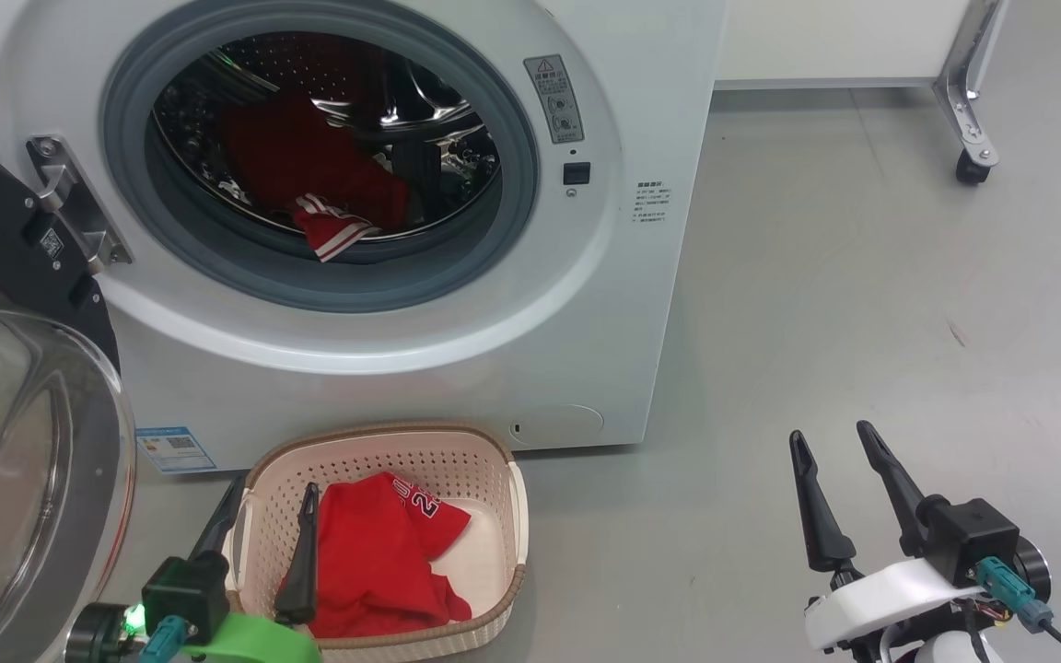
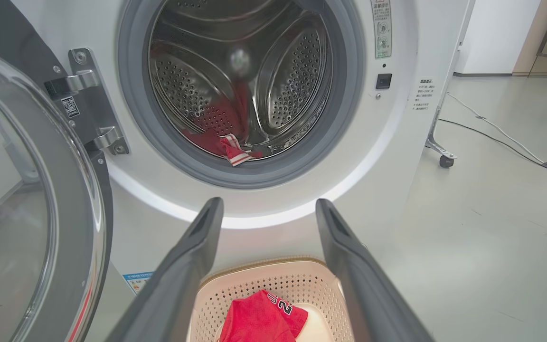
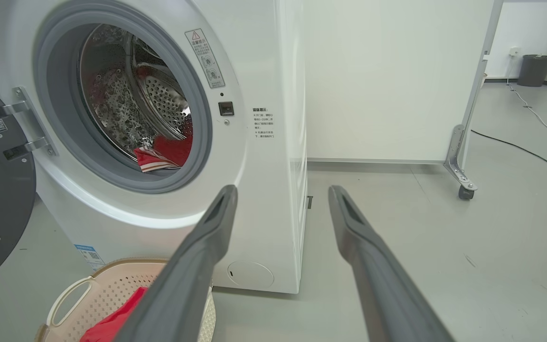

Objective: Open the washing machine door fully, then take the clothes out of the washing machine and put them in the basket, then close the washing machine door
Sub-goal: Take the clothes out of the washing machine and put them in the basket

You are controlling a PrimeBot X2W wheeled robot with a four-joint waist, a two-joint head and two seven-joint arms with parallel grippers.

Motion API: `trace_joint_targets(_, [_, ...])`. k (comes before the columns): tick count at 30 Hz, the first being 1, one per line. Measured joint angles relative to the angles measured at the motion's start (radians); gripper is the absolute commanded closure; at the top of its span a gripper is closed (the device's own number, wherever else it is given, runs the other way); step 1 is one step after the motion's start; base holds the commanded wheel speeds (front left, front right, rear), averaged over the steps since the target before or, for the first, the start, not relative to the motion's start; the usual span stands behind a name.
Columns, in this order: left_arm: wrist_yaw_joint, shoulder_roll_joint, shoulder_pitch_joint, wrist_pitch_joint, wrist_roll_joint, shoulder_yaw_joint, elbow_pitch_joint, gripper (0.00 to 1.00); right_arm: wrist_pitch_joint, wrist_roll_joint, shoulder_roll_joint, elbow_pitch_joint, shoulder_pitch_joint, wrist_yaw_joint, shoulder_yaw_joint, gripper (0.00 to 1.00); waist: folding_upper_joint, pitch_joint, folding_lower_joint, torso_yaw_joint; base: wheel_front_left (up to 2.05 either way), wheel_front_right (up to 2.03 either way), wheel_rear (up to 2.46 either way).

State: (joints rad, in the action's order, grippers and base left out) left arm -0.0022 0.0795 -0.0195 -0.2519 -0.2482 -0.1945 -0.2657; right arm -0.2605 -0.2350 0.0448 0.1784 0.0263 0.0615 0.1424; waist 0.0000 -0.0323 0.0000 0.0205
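Right end effector (image 3: 283,191) — grey bin (image 3: 537,70) beyond

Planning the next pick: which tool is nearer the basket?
Left. The left tool hangs open over the basket's left side, one finger inside its outline. The right tool is well off to the basket's right, over the floor.

The round glossy black door with clear glass bowl (image 1: 24,433) runs off the head view at nine o'clock; print on the grey warning label (image 1: 553,97) is too small to read.
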Motion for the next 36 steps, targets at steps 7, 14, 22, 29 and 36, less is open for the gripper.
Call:
trace_joint_targets(7, [0.024,0.000,0.058,0.002,0.000,-0.002,0.061,0.00,0.000,0.000,-0.001,-0.005,0.025,0.002,-0.001,0.00,0.0000,0.018,0.0000,-0.001,0.00,0.00,0.00])
trace_joint_targets(14, [0.034,0.000,0.099,0.014,0.002,-0.004,0.117,0.00,0.000,0.000,-0.001,-0.010,0.041,0.002,-0.001,0.00,0.0000,0.025,0.0000,-0.002,0.00,0.00,0.00])
trace_joint_targets(22, [0.043,0.000,0.133,0.032,0.002,-0.006,0.167,0.00,0.000,0.000,-0.001,-0.021,0.045,0.002,0.000,0.00,0.0000,0.022,0.0000,-0.002,0.00,0.00,0.00])
trace_joint_targets(29, [0.050,0.001,0.148,0.049,0.002,-0.009,0.207,0.00,0.000,0.000,-0.002,-0.028,0.046,0.002,0.001,0.00,0.0000,0.014,0.0000,-0.003,0.00,0.00,0.00])
trace_joint_targets(36, [0.051,0.001,0.148,0.060,0.002,-0.015,0.240,0.00,0.000,0.000,-0.002,-0.045,0.046,0.004,0.011,0.00,0.0000,-0.006,0.0000,-0.001,0.00,0.00,0.00])
